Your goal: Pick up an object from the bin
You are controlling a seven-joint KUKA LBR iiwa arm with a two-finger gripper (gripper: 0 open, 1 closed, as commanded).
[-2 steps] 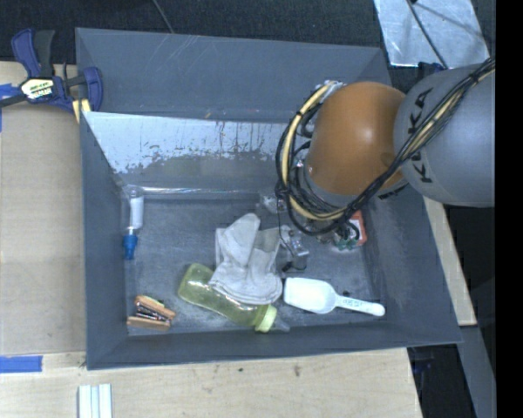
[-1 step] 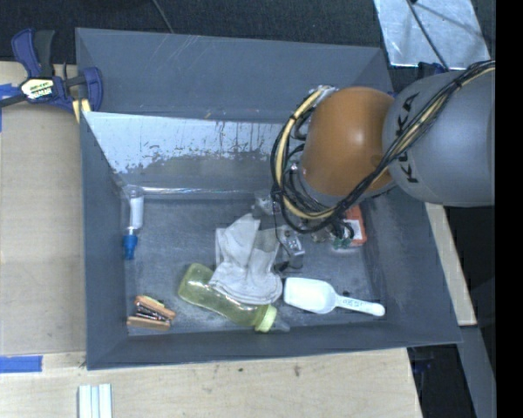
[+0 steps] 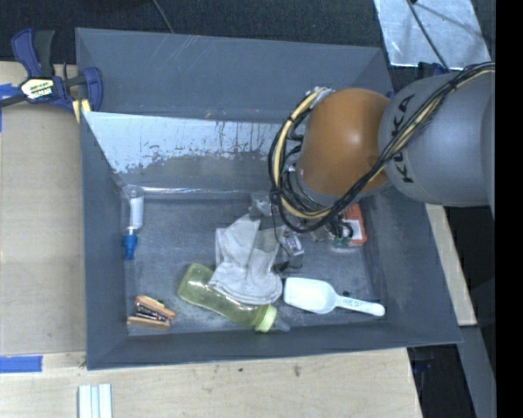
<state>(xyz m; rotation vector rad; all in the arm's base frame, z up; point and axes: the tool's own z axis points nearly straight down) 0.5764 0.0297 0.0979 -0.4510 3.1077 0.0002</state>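
Observation:
My gripper [image 3: 287, 246] is low in the middle of the bin, mostly hidden under the arm's orange cover. It is at the right edge of a crumpled white and grey cloth [image 3: 242, 255]. Whether it touches the cloth cannot be told. Just below it lies a white plastic scoop [image 3: 316, 296] with its handle pointing right. A yellow-green bottle [image 3: 220, 295] lies on its side below the cloth, partly under it. A small red and white thing [image 3: 357, 230] peeks out from under the arm to the right.
At the bin's left wall a clear tube with a blue tip [image 3: 132, 227] stands along the slope. Wooden clothes pegs [image 3: 152, 312] lie in the front left corner. The arm covers the bin's right back part.

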